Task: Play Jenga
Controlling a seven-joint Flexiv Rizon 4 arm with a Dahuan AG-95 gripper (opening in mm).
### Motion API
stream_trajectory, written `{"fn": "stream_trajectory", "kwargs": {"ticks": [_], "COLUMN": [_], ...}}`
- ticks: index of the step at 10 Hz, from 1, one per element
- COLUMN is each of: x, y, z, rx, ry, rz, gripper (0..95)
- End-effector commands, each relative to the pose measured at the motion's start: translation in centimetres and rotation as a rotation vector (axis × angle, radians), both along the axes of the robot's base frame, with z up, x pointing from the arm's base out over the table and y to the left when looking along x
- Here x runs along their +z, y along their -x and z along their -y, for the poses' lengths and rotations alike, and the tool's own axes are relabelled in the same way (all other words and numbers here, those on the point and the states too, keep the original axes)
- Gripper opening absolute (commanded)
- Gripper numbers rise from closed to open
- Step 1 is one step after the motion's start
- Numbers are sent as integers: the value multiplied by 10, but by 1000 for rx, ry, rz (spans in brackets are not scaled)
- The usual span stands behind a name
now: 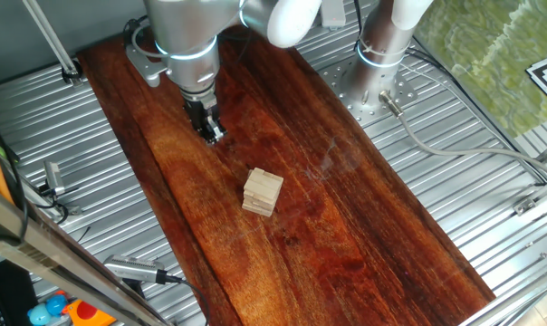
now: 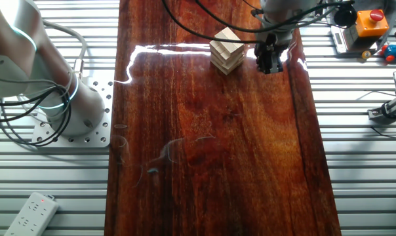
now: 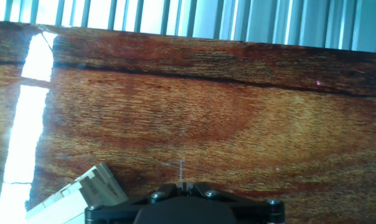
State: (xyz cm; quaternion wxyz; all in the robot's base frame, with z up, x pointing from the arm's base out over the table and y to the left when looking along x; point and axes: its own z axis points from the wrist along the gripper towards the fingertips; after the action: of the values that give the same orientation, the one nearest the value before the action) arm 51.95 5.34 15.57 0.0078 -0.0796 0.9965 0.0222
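The Jenga stack (image 1: 262,192) is a small squat pile of pale tan blocks in crosswise layers, standing on the dark wooden board (image 1: 346,226). It also shows in the other fixed view (image 2: 227,49) and at the lower left of the hand view (image 3: 76,194). My gripper (image 1: 213,134) hangs well above the board, a short way from the stack and not touching it. In the other fixed view the gripper (image 2: 270,62) is just right of the stack. Its jaws are together with nothing between them in the hand view (image 3: 183,183).
The board lies on a ribbed metal table (image 1: 491,181). The arm's base (image 2: 60,105) stands beside the board with cables round it. A power strip (image 2: 31,213) lies at one corner, and an orange button box (image 2: 372,23) and clamps sit off the other side.
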Motion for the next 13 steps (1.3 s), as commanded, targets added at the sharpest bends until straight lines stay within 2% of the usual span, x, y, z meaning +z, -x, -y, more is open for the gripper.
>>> {"fn": "stream_trajectory", "kwargs": {"ticks": [1, 7, 13], "x": [-4, -19, -28], "y": [-1, -3, -1], "z": [-2, -9, -20], "rx": [3, 17, 28], "ry": [1, 10, 17], "rz": [2, -1, 1], "gripper": [0, 0, 0]}}
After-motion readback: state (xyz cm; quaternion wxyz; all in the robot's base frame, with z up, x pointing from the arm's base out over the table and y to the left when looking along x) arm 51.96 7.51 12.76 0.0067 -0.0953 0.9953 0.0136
